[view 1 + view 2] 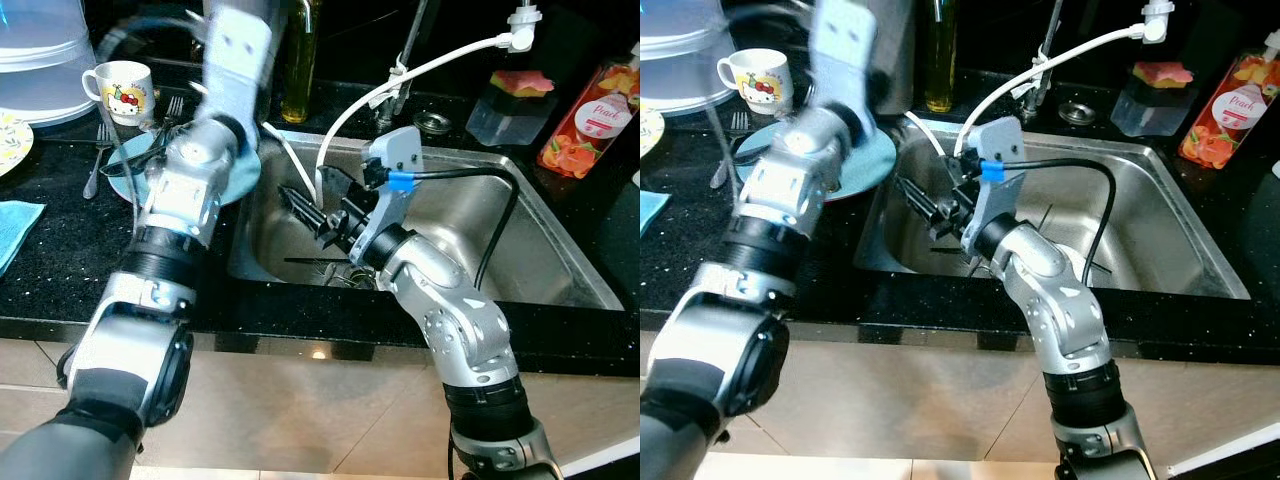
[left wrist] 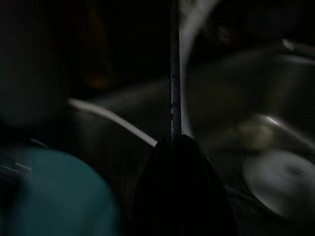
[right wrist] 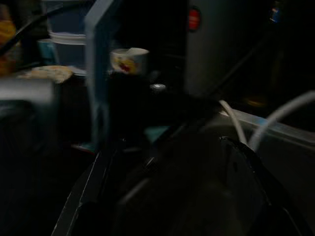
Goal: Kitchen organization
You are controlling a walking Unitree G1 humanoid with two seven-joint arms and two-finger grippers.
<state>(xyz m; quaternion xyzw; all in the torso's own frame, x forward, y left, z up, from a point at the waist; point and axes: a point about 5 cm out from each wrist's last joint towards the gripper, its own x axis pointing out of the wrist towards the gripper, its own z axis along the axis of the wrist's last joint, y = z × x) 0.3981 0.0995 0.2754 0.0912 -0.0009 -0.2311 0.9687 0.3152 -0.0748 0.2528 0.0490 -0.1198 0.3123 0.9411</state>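
Observation:
My left arm is raised and blurred above a teal plate point(image 1: 245, 170) that lies on the black counter beside the sink. In the left wrist view my left gripper point(image 2: 175, 141) is shut on a thin metal utensil point(image 2: 174, 83), which stands edge-on out of the fingers. My right gripper point(image 1: 305, 210) reaches over the left part of the steel sink point(image 1: 540, 250), well above its floor. In the right wrist view its fingers point(image 3: 98, 187) stand wide apart and hold nothing. Dark cutlery point(image 1: 335, 272) lies on the sink floor below it.
A cartoon mug point(image 1: 120, 90), forks point(image 1: 100, 150) and clear plastic tubs point(image 1: 40, 60) stand at the back left. A blue cloth point(image 1: 15, 225) lies at the left edge. A white hose point(image 1: 400, 80) arcs over the sink. Behind it are an oil bottle point(image 1: 298, 60), a sponge box point(image 1: 510, 105) and a red soap bottle point(image 1: 590, 115).

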